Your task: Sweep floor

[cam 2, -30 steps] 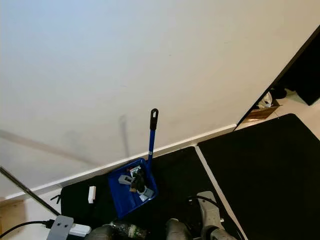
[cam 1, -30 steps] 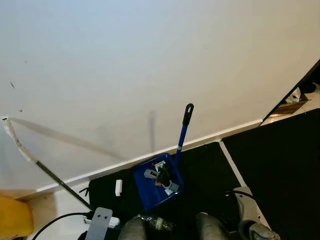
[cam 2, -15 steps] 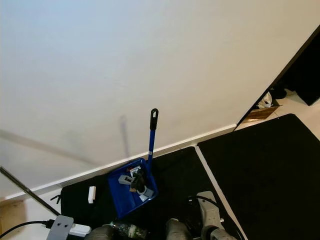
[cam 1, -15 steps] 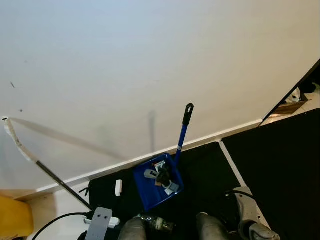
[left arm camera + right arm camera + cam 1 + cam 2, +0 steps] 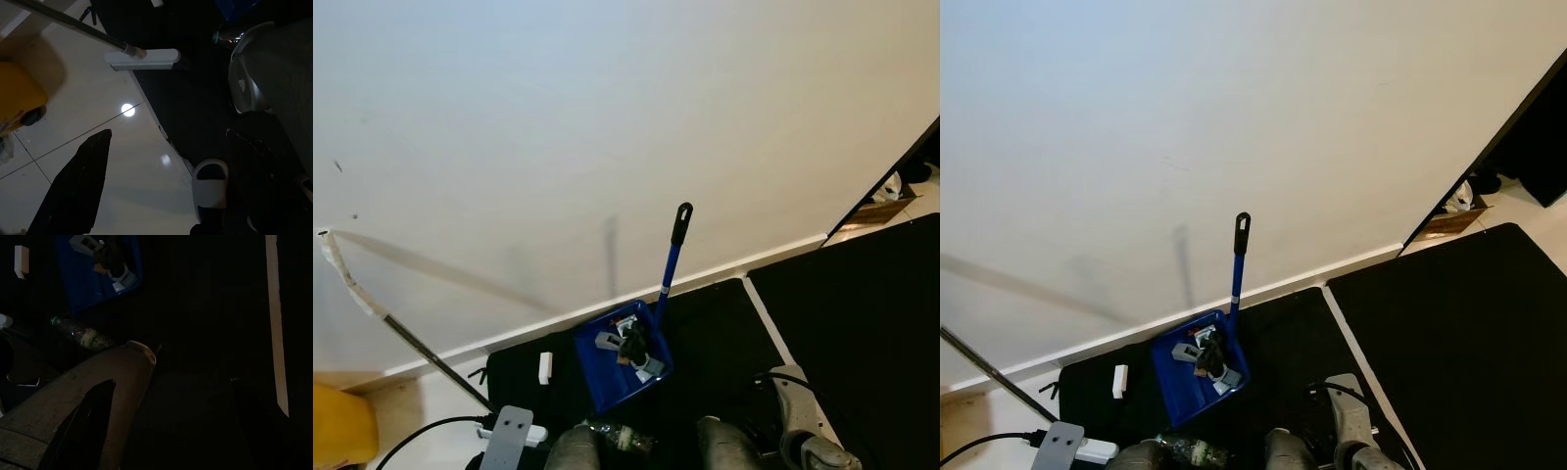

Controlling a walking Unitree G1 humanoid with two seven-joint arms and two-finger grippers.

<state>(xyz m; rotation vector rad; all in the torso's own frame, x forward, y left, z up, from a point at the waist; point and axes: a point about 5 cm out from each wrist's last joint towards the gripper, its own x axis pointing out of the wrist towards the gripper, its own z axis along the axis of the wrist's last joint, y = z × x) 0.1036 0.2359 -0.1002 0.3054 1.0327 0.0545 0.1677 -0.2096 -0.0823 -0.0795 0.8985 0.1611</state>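
Observation:
A blue dustpan [image 5: 619,354] with a long blue handle [image 5: 669,264] stands on a black mat [image 5: 715,328] against the white wall, holding several bits of rubbish. To its left a flat mop leans on the wall by its metal pole [image 5: 421,351]; the mop's white head [image 5: 142,58] lies at the mat's edge. A plastic bottle [image 5: 619,436] lies on the mat just before my feet. My left gripper [image 5: 161,191] hangs open over pale tiles and the mat. My right gripper [image 5: 171,426] hangs open over the dark mat, beside my leg, apart from the dustpan [image 5: 98,269].
A small white block [image 5: 545,367] lies on the mat left of the dustpan. A white slipper [image 5: 803,431] and a cable sit at the lower right. A yellow object [image 5: 337,426] stands at the far left. A second black mat [image 5: 862,323] lies to the right, with a cardboard box [image 5: 881,209] beyond.

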